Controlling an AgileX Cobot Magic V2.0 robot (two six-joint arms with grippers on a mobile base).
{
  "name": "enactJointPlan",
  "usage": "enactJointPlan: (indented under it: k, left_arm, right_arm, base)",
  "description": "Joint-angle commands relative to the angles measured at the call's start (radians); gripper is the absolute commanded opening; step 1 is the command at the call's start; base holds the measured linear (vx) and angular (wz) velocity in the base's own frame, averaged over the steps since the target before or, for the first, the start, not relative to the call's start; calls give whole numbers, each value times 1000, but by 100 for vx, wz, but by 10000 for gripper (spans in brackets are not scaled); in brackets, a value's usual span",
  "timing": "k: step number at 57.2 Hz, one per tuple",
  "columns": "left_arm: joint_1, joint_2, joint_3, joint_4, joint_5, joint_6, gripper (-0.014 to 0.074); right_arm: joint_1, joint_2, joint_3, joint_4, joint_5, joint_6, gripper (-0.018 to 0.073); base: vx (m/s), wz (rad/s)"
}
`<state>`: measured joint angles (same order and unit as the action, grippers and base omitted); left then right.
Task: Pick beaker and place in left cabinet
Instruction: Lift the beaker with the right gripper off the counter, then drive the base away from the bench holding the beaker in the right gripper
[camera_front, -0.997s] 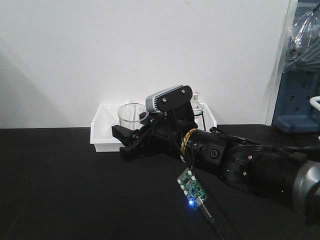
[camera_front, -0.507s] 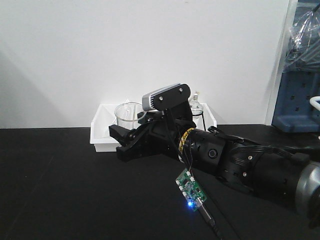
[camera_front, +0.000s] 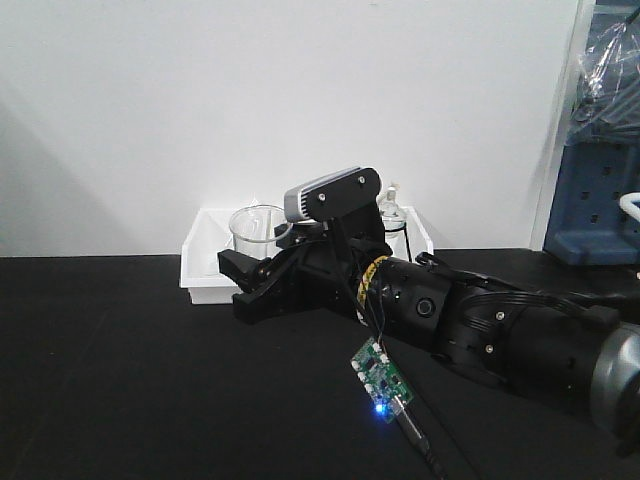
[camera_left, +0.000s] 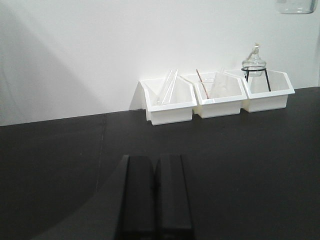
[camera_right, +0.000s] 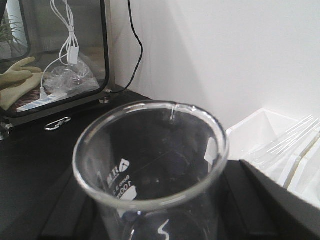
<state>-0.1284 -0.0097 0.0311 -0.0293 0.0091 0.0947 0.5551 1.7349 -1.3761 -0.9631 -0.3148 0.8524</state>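
The right arm reaches leftward, high over the black table (camera_front: 100, 380). The right gripper (camera_front: 245, 275) clamps the upright beaker (camera_front: 258, 228), raised in front of a white bin (camera_front: 200, 262). Only the left wrist view shows the left gripper (camera_left: 155, 200), its fingers pressed together and empty.

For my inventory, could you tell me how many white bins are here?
3, side by side against the wall: the left bin with glass tubes, the middle bin with thin rods, the right bin with a flask. More may lie off-frame.
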Motion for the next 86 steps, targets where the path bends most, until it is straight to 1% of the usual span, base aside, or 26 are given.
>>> enactJointPlan:
  k: [1, 50, 86]
  left_arm:
    - [-2, -21, 16, -7, -84, -3, 1]
    - [-2, -21, 16, -7, -84, -3, 1]
    - [-2, -20, 16, -7, -84, -3, 1]
  right_arm:
    - [-4, -59, -32, 16, -44, 2, 145]
    - [-4, -56, -32, 16, -40, 2, 145]
    - [-4, -56, -32, 16, -40, 2, 145]
  base:
    - [0, 0]
    - [-2, 0]
    - [-17, 5]
